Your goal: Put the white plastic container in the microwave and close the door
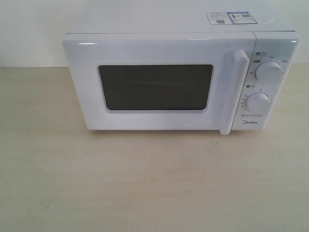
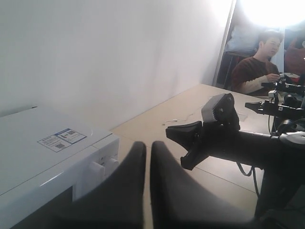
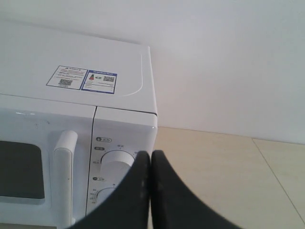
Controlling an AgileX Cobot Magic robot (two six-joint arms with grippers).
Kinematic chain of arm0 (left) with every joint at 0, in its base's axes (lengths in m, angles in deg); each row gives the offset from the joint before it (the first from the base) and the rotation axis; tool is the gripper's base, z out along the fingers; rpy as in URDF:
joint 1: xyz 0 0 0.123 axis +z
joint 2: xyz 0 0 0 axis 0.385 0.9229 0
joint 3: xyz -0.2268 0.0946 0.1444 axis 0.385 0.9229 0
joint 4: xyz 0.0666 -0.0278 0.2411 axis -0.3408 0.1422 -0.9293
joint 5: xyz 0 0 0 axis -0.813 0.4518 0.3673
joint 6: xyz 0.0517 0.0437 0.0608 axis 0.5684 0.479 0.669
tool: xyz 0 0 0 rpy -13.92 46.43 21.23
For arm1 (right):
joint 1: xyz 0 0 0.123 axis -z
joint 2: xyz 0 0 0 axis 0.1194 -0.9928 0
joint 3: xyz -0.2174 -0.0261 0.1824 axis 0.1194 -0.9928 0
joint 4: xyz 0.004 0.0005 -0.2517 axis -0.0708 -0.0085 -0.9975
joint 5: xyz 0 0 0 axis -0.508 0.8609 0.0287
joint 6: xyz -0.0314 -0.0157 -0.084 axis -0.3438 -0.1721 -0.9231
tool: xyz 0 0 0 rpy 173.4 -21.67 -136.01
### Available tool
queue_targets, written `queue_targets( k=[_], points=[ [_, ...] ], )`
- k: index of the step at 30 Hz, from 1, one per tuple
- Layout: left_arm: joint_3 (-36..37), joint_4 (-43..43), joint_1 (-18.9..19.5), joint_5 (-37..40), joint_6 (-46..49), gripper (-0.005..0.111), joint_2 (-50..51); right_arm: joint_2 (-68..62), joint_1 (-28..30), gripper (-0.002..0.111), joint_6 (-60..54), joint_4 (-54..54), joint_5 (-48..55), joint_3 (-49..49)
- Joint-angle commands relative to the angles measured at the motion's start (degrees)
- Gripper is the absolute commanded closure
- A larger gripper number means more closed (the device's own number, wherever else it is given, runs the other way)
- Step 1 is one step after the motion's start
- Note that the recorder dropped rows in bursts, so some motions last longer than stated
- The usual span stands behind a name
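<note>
The white microwave (image 1: 159, 48) stands at the back of the table with its door (image 1: 145, 50) closed, its dark window and vertical bar handle (image 1: 235, 92) facing the exterior view. The white plastic container is out of view in every frame. Neither gripper appears in the exterior view. My right gripper (image 3: 151, 157) is shut with nothing between its fingers and hovers well clear of the microwave (image 3: 71, 52). My left gripper (image 2: 148, 150) is shut and empty, off the panel end of the microwave (image 2: 43, 157).
The pale wooden table (image 1: 145, 183) stretches in front of the microwave. A white wall (image 1: 29, 29) rises behind it. In the left wrist view the right arm (image 2: 224, 133) reaches across, and a seated person (image 2: 259, 67) is far off.
</note>
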State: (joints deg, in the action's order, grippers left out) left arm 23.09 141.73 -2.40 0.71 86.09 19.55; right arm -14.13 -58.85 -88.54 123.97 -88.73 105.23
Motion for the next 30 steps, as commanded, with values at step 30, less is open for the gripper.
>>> queue_targets(
  k=[30],
  points=[
    [39.3,-16.6,25.8,-31.0,3.2,0.102,-28.8,0.3,-0.1,0.108,0.0,-0.3,0.0,0.0]
  ],
)
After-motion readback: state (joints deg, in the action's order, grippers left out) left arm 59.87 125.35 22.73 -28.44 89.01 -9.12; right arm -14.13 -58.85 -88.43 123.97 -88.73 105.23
